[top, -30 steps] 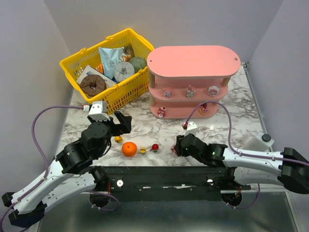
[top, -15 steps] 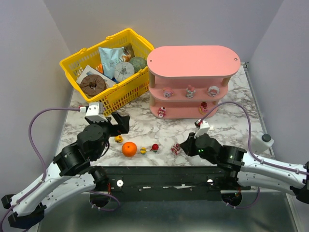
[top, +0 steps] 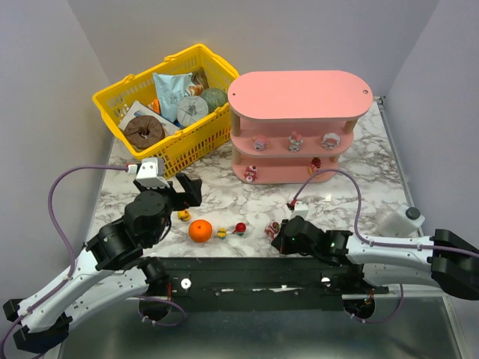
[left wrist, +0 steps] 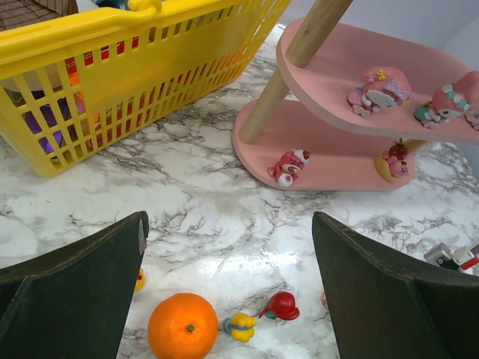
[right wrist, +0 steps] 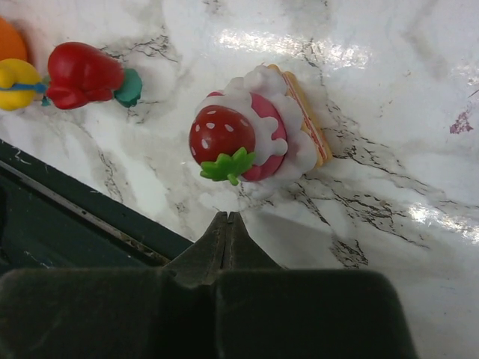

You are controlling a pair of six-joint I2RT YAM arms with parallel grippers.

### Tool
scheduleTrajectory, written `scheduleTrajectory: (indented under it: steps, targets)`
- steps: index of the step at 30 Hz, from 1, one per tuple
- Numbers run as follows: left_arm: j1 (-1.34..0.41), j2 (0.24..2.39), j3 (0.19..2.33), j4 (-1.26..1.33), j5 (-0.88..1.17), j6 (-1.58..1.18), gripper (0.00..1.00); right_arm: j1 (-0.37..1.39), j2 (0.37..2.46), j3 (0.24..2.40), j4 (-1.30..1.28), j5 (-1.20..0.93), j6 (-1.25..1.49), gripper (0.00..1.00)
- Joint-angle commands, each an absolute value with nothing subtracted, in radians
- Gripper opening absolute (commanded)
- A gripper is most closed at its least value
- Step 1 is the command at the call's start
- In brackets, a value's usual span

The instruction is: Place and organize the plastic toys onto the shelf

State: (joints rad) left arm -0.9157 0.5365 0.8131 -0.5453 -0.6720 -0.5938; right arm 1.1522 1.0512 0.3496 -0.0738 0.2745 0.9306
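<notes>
Whereas parted second ago, right pincer (right wrist: 226,218) now closed, empty, strawberry toy (right wrist: 251,142) just ahead; left pincer (left wrist: 230,221) spread wide, empty.

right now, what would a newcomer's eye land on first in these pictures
The pink shelf at the back, with small toys on its lower tiers, and the packed yellow basket beside it. Up close, the right wrist view centres on a strawberry cake toy, with the right gripper shut just short of it.
</notes>
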Motion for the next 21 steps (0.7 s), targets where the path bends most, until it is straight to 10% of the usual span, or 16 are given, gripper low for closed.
scheduleTrajectory:
  steps: [1, 21]
  targets:
    - [-0.910, 0.526, 0.821, -0.560, -0.716, -0.586, 0.99, 1.155, 1.100, 0.367, -0.031, 0.307, 1.006, 0.01]
    - [-0.910, 0.482, 0.868, -0.647, -0.741, -0.551, 0.99, 1.042, 1.247, 0.350, 0.113, 0.571, 0.960, 0.01]
